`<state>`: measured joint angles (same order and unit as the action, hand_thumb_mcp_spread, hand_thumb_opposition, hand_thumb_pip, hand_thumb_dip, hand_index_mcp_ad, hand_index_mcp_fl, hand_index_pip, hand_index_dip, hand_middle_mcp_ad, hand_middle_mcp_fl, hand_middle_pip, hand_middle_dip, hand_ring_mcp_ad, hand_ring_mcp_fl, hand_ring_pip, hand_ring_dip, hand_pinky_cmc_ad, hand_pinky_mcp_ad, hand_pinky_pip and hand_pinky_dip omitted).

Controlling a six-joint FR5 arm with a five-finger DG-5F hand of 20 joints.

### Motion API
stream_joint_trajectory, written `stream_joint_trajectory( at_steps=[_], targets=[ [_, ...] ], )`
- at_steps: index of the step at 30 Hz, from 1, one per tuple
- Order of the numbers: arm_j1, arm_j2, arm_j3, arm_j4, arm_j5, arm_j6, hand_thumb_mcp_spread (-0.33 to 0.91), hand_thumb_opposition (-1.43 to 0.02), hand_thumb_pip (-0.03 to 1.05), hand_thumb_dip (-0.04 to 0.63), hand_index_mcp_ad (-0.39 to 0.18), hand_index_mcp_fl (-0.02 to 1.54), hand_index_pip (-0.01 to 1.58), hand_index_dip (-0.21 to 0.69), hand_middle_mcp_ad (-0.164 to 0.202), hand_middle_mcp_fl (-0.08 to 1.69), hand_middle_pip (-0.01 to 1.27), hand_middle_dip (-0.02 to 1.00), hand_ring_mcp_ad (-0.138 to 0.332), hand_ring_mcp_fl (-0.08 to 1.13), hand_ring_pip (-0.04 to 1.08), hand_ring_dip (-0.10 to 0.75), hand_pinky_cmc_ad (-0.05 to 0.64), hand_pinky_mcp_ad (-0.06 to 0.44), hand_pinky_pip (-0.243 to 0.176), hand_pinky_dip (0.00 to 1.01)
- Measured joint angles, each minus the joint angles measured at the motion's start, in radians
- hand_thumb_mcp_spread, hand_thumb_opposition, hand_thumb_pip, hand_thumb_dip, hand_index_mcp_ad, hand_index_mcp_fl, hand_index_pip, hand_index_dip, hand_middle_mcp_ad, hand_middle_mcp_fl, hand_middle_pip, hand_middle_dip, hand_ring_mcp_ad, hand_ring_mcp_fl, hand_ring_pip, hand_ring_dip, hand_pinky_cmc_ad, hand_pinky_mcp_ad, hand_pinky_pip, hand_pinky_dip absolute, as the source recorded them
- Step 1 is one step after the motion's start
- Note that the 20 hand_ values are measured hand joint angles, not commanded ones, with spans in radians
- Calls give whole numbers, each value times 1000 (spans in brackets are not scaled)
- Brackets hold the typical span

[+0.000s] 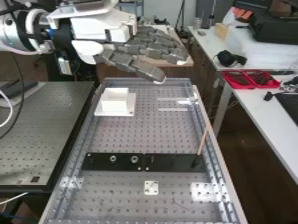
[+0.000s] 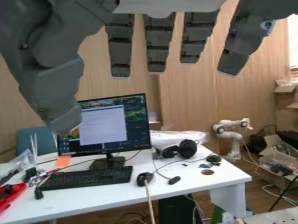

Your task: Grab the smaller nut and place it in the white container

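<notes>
1. Near the metal bench's (image 1: 140,137) far left corner, the white container (image 1: 115,101) is set; its inside is hard to make out.
2. On the black bar (image 1: 174,163), the larger nut (image 1: 113,159) and bearing (image 1: 134,159) are seen; the smaller nut's whereabouts cannot be told.
3. Over the bench's far edge, the hand (image 1: 156,49) is held released, fingers straight.
4. Beyond, a monitor (image 2: 106,126) is carried by a white table (image 2: 199,176).
</notes>
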<state>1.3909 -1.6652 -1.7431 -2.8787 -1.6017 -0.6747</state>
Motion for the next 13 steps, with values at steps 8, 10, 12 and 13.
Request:
stream_joint_trajectory(
  at_steps=[8, 10, 12, 13],
  targets=[
    [9, 4, 10, -52, -17, -21, 255, -744, 702, 188, -127, 21, 360, 143, 44, 86, 119, 229, 120, 12, 89, 105, 328, 295, -58, 264],
    [9, 10, 8, -62, -27, -18, 255, -744, 702, 188, -127, 24, 339, 154, 44, 86, 119, 229, 126, 12, 89, 105, 339, 295, -63, 260],
    [9, 12, 8, -70, -33, -16, 255, -747, 702, 188, -127, 24, 326, 168, 44, 86, 119, 229, 126, 12, 89, 105, 347, 295, -63, 260],
    [8, 11, 7, -75, -37, -14, 255, -747, 702, 188, -127, 24, 325, 169, 44, 87, 119, 229, 126, 12, 89, 105, 347, 295, -63, 264]
  ],
)
